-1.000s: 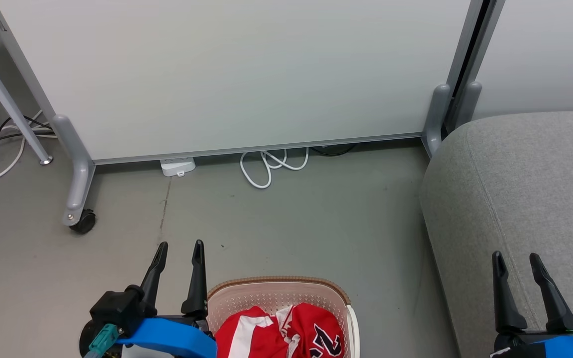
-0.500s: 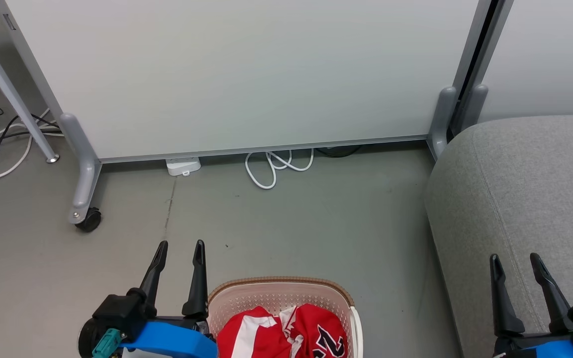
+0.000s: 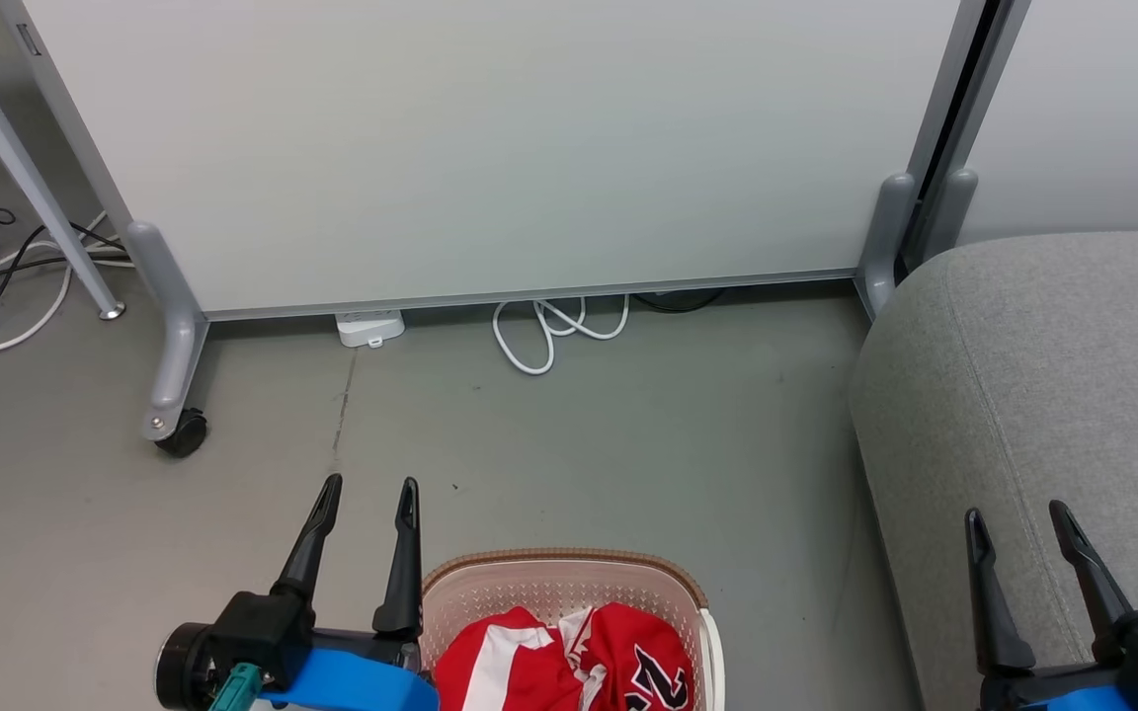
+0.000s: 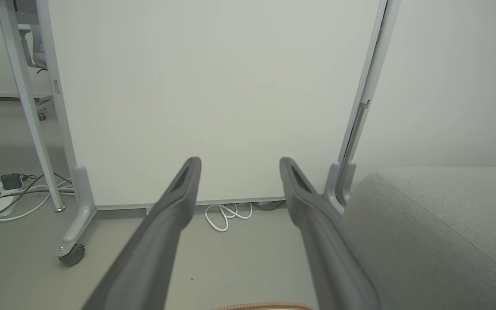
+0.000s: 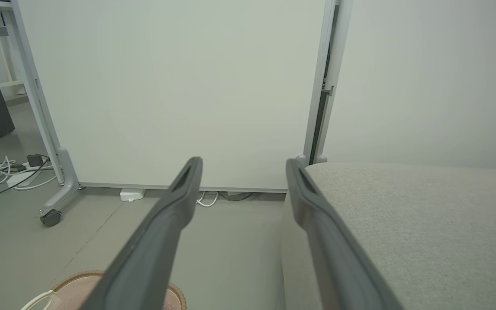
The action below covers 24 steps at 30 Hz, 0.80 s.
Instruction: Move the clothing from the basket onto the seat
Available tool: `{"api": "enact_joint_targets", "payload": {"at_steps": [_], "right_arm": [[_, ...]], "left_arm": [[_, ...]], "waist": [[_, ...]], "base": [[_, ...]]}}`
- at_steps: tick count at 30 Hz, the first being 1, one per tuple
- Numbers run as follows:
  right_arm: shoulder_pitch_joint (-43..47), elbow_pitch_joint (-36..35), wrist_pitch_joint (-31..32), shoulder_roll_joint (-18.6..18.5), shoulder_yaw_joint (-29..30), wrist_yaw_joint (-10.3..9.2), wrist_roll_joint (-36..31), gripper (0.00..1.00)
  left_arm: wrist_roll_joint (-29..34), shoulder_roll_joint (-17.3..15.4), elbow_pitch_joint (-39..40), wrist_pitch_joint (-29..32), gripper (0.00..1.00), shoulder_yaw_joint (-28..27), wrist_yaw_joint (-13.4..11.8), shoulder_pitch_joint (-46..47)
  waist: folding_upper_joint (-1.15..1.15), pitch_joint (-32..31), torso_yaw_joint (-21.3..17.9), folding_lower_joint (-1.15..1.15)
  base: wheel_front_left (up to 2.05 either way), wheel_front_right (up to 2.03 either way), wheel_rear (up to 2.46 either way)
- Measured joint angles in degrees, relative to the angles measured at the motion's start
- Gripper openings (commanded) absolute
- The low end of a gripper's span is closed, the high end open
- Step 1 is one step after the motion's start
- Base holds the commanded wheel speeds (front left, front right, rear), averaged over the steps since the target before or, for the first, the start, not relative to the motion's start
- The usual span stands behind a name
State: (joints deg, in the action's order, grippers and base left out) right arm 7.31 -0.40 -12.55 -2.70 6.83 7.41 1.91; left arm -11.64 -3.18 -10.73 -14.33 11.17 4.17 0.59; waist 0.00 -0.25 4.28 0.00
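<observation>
Currently my left end effector (image 3: 369, 484) and right end effector (image 3: 1016, 512) stand open and empty; the clothing (image 3: 569, 662) lies in the basket (image 3: 559, 555) at 6 o'clock, where a careless reach could snag its perforated wall.

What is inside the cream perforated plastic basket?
Crumpled red and white soft jerseys, one showing a black-and-white numeral. They hide the cream perforated basket floor and anything beneath.

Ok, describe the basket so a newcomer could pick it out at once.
On the floor left of the big grey couch, beside the left gripper at the head view's bottom edge, stands the basket. Its cream perforated wall, brown rim and the red and white clothing heaped inside set it apart.
</observation>
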Motion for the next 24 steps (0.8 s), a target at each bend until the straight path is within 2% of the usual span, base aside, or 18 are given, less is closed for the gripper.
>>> {"api": "enact_joint_targets", "payload": {"at_steps": [6,14,24], "right_arm": [[0.34,-0.41,-0.65,-0.01,-0.1,0.01,-2.41,1.0],[0.58,-0.49,-0.65,-0.02,-0.05,0.01,-2.32,1.0],[0.58,-0.19,-0.91,-0.02,0.03,0.01,0.54,1.0]], "left_arm": [[2.25,0.11,0.11,-0.66,1.0,0.12,0.25,-0.2],[2.03,0.2,0.22,-0.66,1.0,-0.16,0.34,-0.32],[-1.75,0.23,-1.38,-0.68,1.0,-0.07,-0.12,-0.76]], "waist": [[0.0,-0.08,0.22,0.0],[0.0,-0.06,0.29,0.0],[0.0,0.76,-0.18,0.0]], "base": [[0.0,0.0,0.0],[0.0,0.0,0.0],[0.0,0.0,0.0]]}}
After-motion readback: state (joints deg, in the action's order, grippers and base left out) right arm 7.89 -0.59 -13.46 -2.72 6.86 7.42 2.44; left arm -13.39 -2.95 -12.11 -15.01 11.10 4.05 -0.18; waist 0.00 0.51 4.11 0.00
